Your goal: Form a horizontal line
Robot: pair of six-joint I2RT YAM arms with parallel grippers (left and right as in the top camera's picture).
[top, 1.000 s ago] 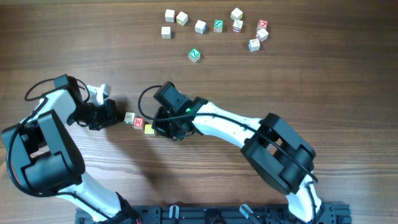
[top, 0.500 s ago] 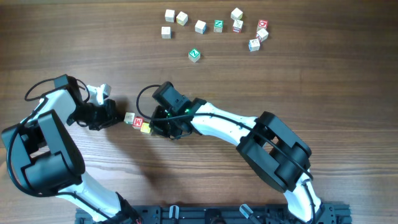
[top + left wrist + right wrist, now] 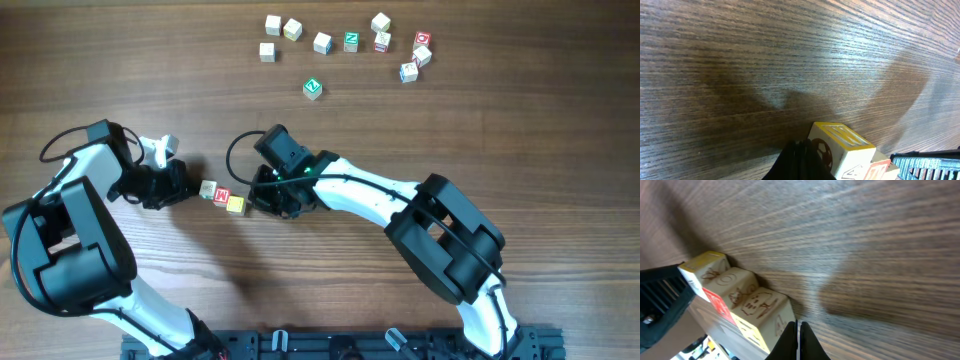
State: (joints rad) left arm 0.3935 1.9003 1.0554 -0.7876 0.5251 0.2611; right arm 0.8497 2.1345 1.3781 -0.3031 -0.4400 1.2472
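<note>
- Our right gripper (image 3: 256, 203) has its jaws together and holds nothing. Its tips are against the yellow-faced cube (image 3: 237, 205), which lies just to its left.
- Our left gripper (image 3: 192, 190), also closed and empty, meets the pale cube (image 3: 208, 189) from the opposite end.
- Between those two sits the red M cube (image 3: 223, 197). The three touch in a row, left of centre on the table (image 3: 420, 130).
- The row's long axis tilts, with the pale end farther from the arm bases and the yellow end nearer.
- We judge the coming move to be a nudge of the yellow end away from the bases, and the right arm is the nearer one there.
- There is open room around the row. The spare cubes (image 3: 322, 42) and the green-faced cube (image 3: 313, 89) lie well apart from it.
</note>
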